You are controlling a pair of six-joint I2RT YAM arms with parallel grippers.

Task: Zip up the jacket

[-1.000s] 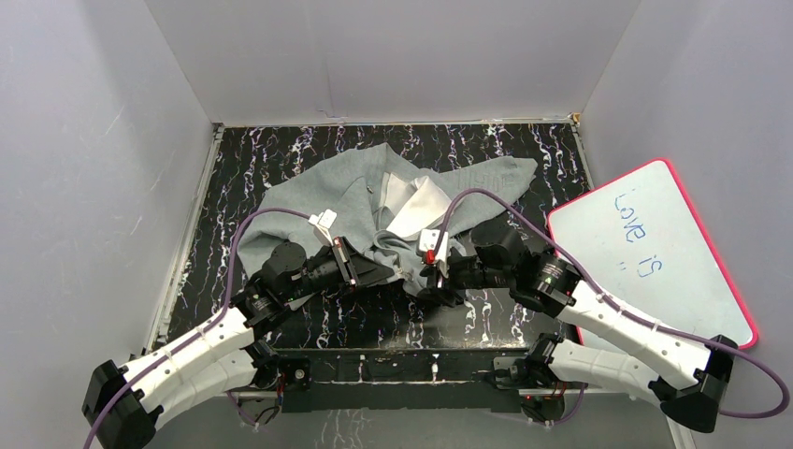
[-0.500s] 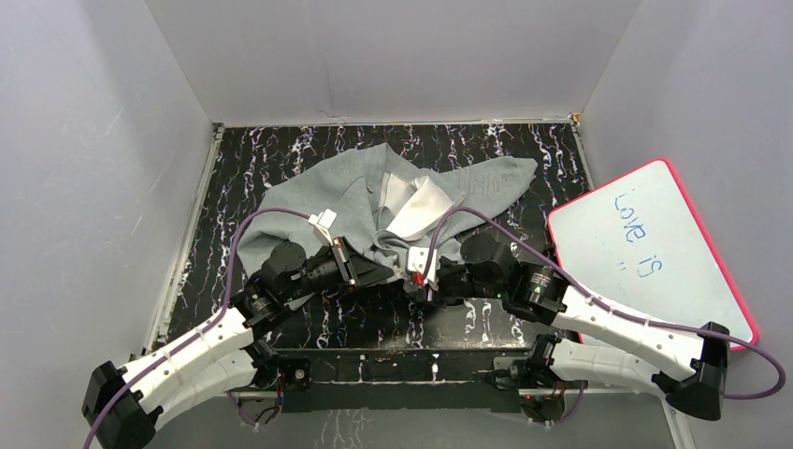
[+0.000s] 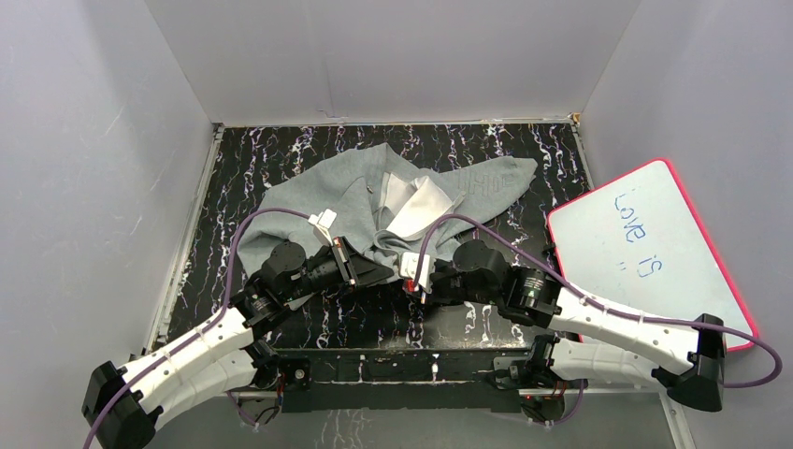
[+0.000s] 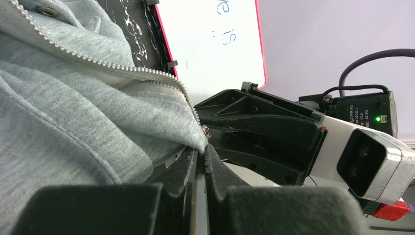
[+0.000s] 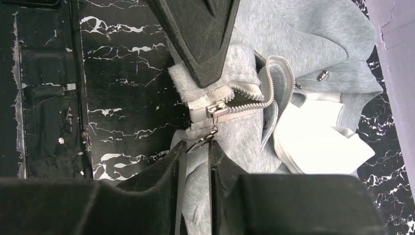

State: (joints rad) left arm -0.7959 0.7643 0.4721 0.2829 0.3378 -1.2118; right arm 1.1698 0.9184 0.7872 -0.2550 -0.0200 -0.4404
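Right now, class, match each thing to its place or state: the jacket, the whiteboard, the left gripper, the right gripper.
Things:
1 jacket
2 whiteboard
3 left gripper
4 right gripper

Places or states:
A red-rimmed, to the right of the table
B fingertips either side of the zipper pull
C crumpled on the table, zip open
D shut on the jacket's edge

Pairs: 1-C; 2-A; 3-D; 4-B

Light grey fleece jacket (image 3: pixel 318 192), crumpled, unzipped, white lining exposed
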